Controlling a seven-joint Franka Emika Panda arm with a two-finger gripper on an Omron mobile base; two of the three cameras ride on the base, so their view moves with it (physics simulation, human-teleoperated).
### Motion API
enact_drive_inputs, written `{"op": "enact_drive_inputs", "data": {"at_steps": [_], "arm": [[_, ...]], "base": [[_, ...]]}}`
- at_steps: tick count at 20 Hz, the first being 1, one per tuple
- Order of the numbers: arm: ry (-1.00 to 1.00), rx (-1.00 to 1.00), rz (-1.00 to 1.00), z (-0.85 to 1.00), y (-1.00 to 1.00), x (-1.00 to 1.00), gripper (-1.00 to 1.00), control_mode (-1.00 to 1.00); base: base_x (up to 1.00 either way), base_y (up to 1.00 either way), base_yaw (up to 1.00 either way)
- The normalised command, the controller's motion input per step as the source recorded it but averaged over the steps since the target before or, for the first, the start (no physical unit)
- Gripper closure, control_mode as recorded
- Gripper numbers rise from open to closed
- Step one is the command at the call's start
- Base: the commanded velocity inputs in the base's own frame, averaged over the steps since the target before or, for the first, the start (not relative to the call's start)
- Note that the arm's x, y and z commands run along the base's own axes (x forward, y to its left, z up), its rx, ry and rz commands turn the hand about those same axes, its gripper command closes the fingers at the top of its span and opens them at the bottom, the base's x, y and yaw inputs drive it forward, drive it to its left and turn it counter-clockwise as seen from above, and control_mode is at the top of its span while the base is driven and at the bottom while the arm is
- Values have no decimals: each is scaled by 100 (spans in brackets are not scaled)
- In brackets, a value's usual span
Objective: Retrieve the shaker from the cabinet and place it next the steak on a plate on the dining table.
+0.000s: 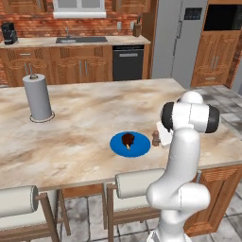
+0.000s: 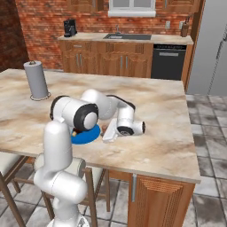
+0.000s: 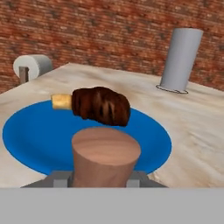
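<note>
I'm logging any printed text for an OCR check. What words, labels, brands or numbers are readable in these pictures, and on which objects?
None: no readable text stands on anything.
The shaker, the steak, the blue plate and the paper towel roll are plain.
The dark panel on the fridge door is too small and blurred to show any characters.
The coffee machine and dishwasher carry no legible marks.

Grey paper towel roll stands upright.

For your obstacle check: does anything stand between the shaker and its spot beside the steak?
Nothing visible does. The shaker sits at the gripper just off the plate rim, facing the steak.
</note>
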Motion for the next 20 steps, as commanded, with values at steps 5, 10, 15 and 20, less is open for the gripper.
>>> {"op": "enact_drive_inputs", "data": {"at_steps": [5,10,15,20], "arm": [[0,-9,0,-24,4,0,100,-100],[1,1,0,-2,-27,-3,-100,-100],[0,3,0,0,-27,-15,-100,-100],[-1,1,0,0,-6,-18,-100,-100]], "base": [[0,0,0],[0,0,0],[0,0,0],[0,0,0]]}}
